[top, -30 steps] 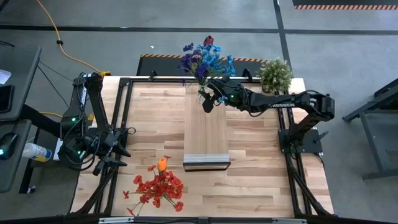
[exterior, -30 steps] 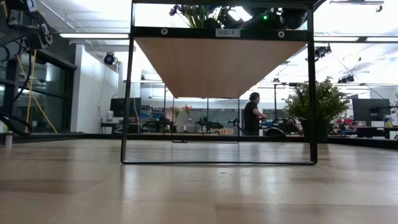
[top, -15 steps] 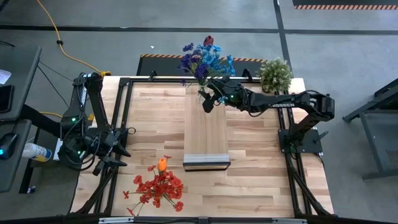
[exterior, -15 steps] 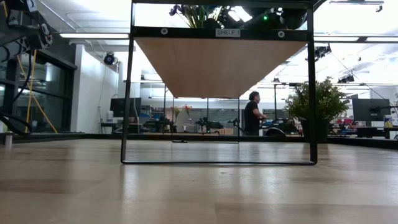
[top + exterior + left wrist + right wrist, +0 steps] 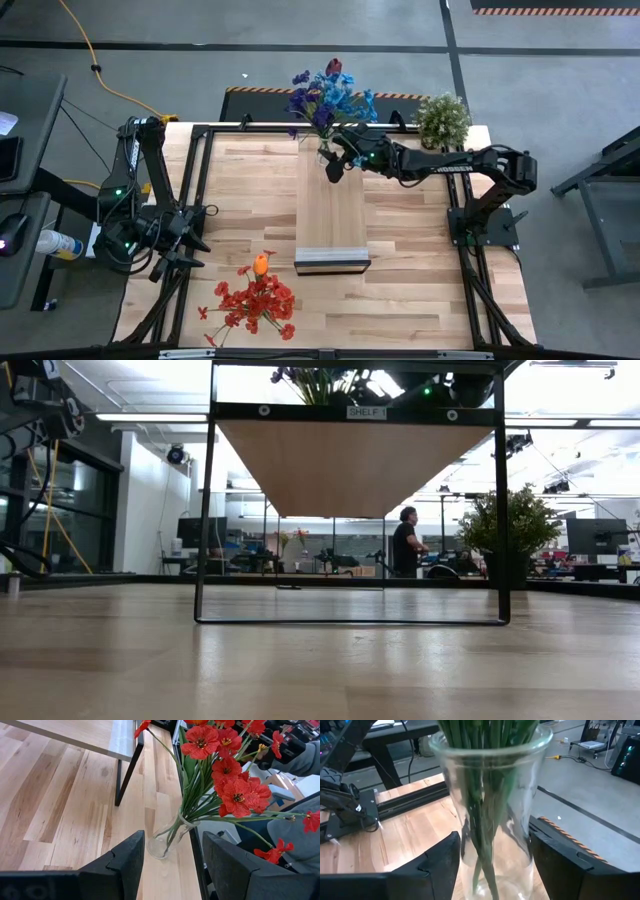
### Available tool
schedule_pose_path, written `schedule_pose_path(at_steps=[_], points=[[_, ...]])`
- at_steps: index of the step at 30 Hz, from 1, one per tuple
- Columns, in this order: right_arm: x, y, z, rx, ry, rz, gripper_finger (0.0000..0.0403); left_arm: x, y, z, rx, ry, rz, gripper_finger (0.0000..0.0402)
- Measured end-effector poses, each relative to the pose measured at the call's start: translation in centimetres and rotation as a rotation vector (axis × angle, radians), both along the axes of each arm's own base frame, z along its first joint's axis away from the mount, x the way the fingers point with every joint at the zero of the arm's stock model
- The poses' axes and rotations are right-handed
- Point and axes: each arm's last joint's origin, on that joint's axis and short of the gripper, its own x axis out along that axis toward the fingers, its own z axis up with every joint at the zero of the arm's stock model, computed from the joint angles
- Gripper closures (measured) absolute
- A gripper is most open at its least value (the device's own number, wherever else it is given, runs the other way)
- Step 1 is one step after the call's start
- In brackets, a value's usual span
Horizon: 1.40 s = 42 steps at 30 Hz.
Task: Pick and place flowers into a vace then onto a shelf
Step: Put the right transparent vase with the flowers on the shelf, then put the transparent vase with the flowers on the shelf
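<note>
Blue and purple flowers [image 5: 325, 95] are seen standing in a clear glass vase [image 5: 490, 805] at the far end of the shelf [image 5: 332, 215], so one bouquet appears already placed. The right gripper [image 5: 335, 157] is at that vase, its fingers [image 5: 432, 865] standing on either side of the glass; whether they touch it or have just let go cannot be told.

A second bunch, red flowers [image 5: 255, 298] with one orange head [image 5: 261, 264], is seen near the table's [image 5: 410, 280] front edge, left of the shelf's front end. In the left wrist view these stems sit in a second glass vase [image 5: 167, 837] standing upright on the wood. The left gripper [image 5: 190, 240] is held near the table's left edge, fingers [image 5: 122, 865] spread and empty, pointed at that vase.

By this judgement, roughly half is done: the red bunch is not yet lifted onto the shelf.
</note>
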Motion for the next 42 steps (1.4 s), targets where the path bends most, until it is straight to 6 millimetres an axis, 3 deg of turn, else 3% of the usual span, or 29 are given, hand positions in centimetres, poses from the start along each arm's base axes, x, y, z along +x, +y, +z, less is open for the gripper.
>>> schedule_pose_path(at_steps=[42], points=[[-0.02, 0.05, -0.08, -0.017, 0.025, 0.012, 0.0092, 0.00, 0.00, 0.00, 0.001, 0.000, 0.000, 0.0169]])
